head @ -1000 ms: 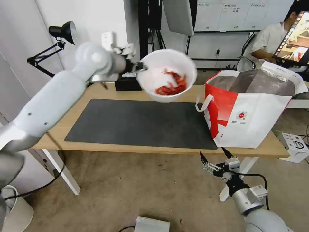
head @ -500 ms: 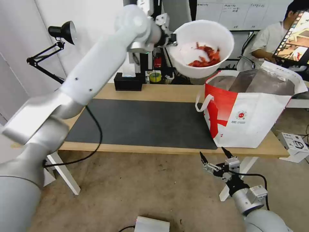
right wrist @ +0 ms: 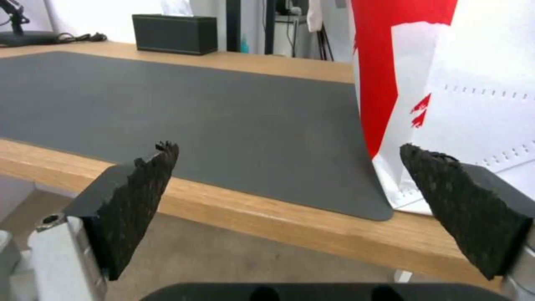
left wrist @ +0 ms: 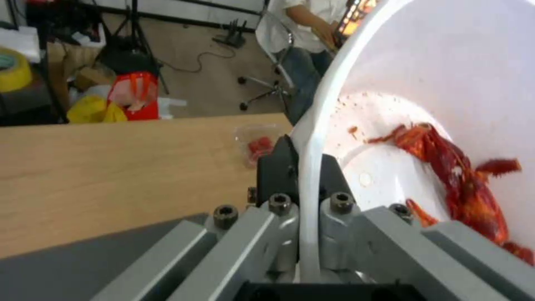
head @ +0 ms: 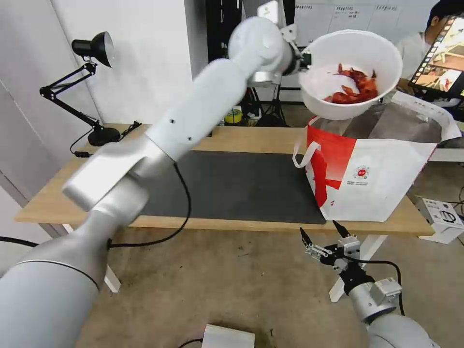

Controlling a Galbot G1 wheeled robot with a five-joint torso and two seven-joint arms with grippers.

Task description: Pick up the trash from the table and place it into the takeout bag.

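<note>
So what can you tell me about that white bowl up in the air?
The white bowl is round, deep and looks like thin plastic, smeared inside, with red shells heaped on its low side. It tilts toward the camera, held in the air above the takeout bag's open top. The left pincer clamps its rim; nothing else touches it.

White wall (head: 145,48), grey concrete floor (head: 217,290), desk lamp (head: 92,46).

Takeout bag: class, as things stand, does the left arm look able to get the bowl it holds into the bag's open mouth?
Probably yes. The left gripper holds the white bowl above the takeout bag, whose mouth gapes with nothing between.
</note>
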